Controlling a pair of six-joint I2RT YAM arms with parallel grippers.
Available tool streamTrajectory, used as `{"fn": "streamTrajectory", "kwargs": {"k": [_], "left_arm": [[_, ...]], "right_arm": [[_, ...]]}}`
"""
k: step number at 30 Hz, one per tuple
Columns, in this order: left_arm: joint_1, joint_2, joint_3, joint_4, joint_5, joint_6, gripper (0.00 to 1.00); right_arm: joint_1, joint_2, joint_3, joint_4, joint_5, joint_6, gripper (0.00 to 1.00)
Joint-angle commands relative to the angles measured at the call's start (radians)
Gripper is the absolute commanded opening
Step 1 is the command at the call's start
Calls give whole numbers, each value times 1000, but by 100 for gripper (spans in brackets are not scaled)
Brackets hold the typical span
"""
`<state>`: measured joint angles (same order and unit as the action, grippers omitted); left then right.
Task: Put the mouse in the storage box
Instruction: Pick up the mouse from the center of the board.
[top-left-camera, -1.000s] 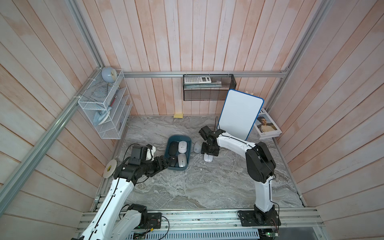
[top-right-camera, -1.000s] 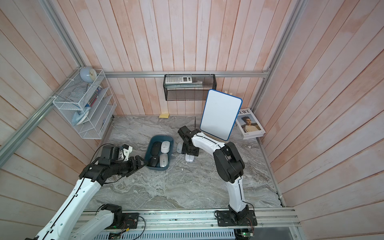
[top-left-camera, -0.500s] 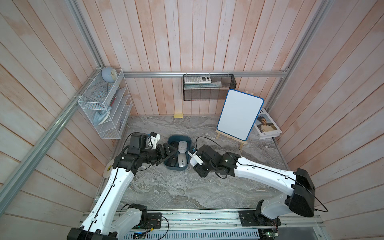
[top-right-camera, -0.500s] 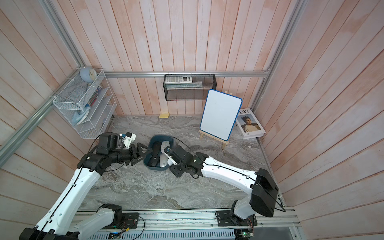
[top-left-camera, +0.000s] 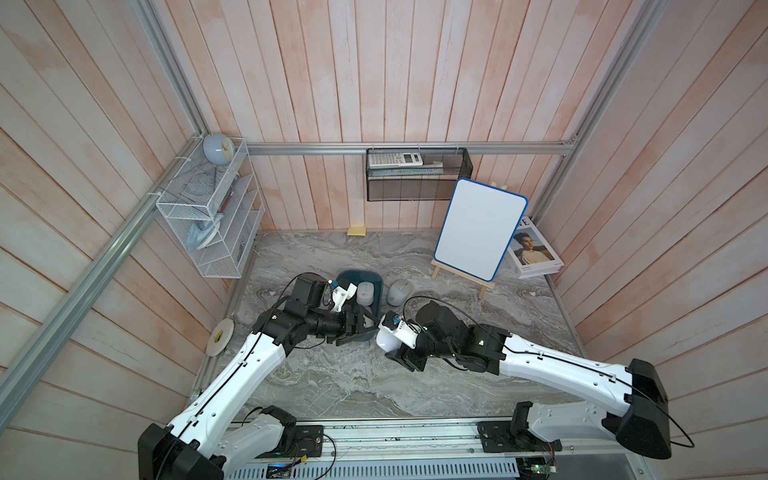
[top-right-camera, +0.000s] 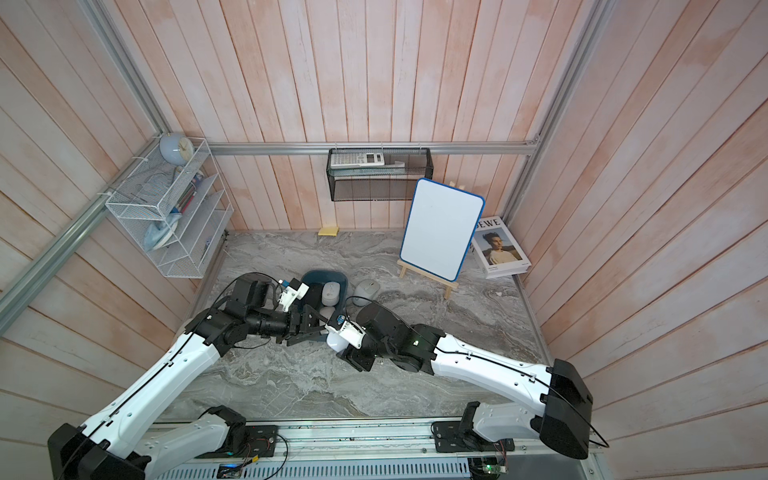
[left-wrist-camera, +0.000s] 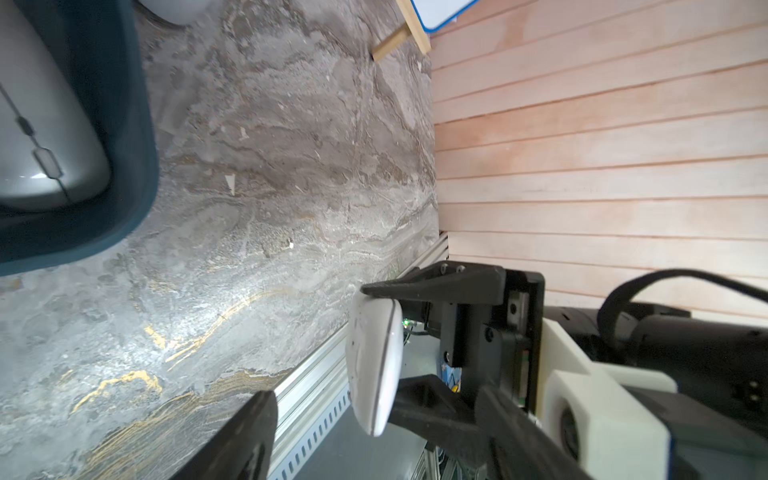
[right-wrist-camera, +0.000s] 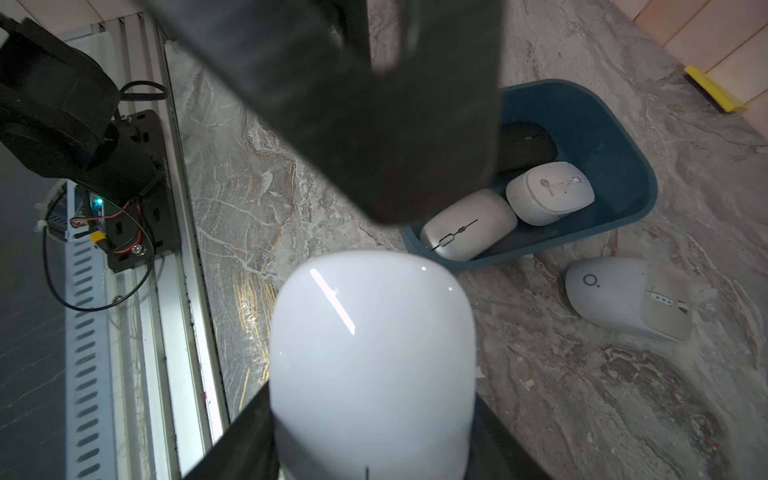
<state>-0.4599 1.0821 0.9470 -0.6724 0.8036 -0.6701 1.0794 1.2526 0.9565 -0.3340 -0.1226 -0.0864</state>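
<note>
A glossy white mouse (top-left-camera: 385, 343) (right-wrist-camera: 370, 340) hangs well above the marble table, off the near end of the dark teal storage box (top-left-camera: 345, 276) (right-wrist-camera: 623, 166). My right gripper (top-left-camera: 391, 347) (right-wrist-camera: 372, 436) is shut on it, one black finger on each side. My left gripper (top-left-camera: 365, 328) (left-wrist-camera: 374, 399) stands open over the box's near end. It faces the held mouse (left-wrist-camera: 372, 353) edge-on, with both fingers apart from it. Four mice lie in the box: a pale one (top-left-camera: 365, 293), a silver one (right-wrist-camera: 467, 224) and two black ones (right-wrist-camera: 525, 145).
Another pale mouse (top-left-camera: 398, 292) (right-wrist-camera: 623, 299) lies on the table beside the box. A whiteboard on an easel (top-left-camera: 480, 232) and a magazine (top-left-camera: 536, 253) stand at the back right. A tape roll (top-left-camera: 219, 334) lies at the left edge. A white wire rack (top-left-camera: 208, 224) and a black mesh basket (top-left-camera: 417, 178) hang on the walls.
My right arm has swung from the back of the table to the front, carrying the white mouse. My left gripper has moved right, over the box's near end, toward that mouse.
</note>
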Motion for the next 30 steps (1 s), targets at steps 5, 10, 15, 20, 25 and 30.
{"fn": "streamTrajectory", "kwargs": {"k": [5,10,15,20,25,30], "left_arm": [[-62,7,-22,17,-12,24,63],[-81,10,-36,27,-20,20,52],[-95,28,-50,56,-11,4,41],[-101,30,-66,103,9,-22,34],[-107,38,-81,126,16,-34,23],[-107,36,-86,143,25,-48,10]], "right_arm": [[5,-24,24,31,-58,0,41],[5,-30,27,28,-54,-8,41],[4,-27,27,29,-60,-4,41],[5,-23,25,34,-58,3,41],[5,-20,25,39,-55,1,41],[5,-16,29,39,-57,1,41]]}}
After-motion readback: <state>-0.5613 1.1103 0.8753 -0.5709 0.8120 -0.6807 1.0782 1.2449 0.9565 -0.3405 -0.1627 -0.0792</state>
